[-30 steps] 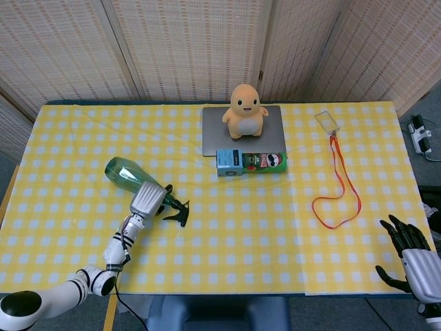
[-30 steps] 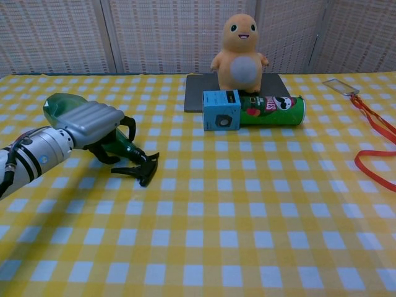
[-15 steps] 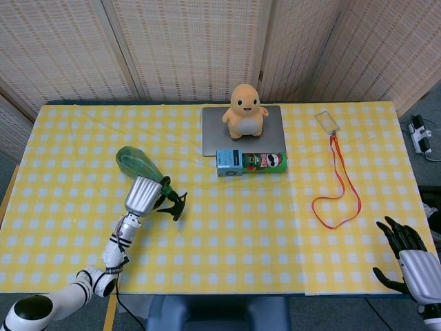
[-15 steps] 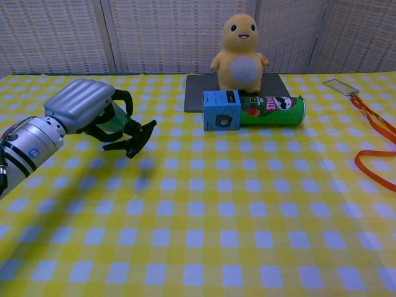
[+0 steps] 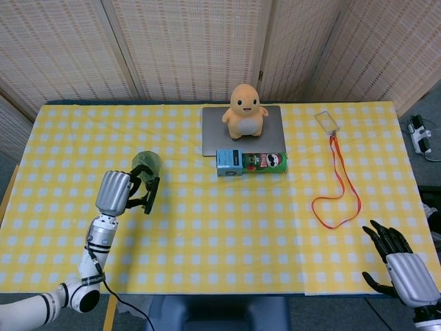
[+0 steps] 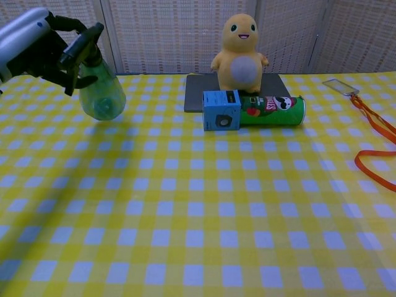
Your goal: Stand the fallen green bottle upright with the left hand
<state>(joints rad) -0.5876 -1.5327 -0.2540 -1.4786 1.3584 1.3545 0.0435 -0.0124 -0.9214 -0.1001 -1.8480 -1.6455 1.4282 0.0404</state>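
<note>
The left hand [image 6: 38, 38], a ribbed silver shell with black jointed fingers [image 6: 62, 59], grips the green bottle [image 6: 99, 93] around its neck just below the black trigger spray head [image 6: 83, 44]; the fingers are curled tight on it; the bottle is translucent green plastic, rounded and bulbous at the base, and in the chest view it hangs lifted clear of the tabletop [image 6: 198, 204], tilted with the base down and away from the camera and the sprayer uppermost; in the head view the same hand [image 5: 116, 193] shows near the left side of the yellow-and-white checked cloth, with the bottle's round base [image 5: 146, 163] seen nearly end-on just beyond it; the right hand [image 5: 400, 265] sits off the near right corner of the tabletop, its dark fingers spread apart and holding nothing; toward the far middle, a flat grey slab [image 5: 242, 129] carries a soft, rounded orange plush figure [image 5: 244, 110]; just in front of it lies a glossy green cylindrical crisp can [image 5: 265, 163] on its side, with a small blue cardboard box [image 5: 229, 163] touching its left end; on the right, a thin orange lanyard [image 5: 339, 186] curls in a loop, ending in a clear rectangular badge holder [image 5: 326, 122].
</note>
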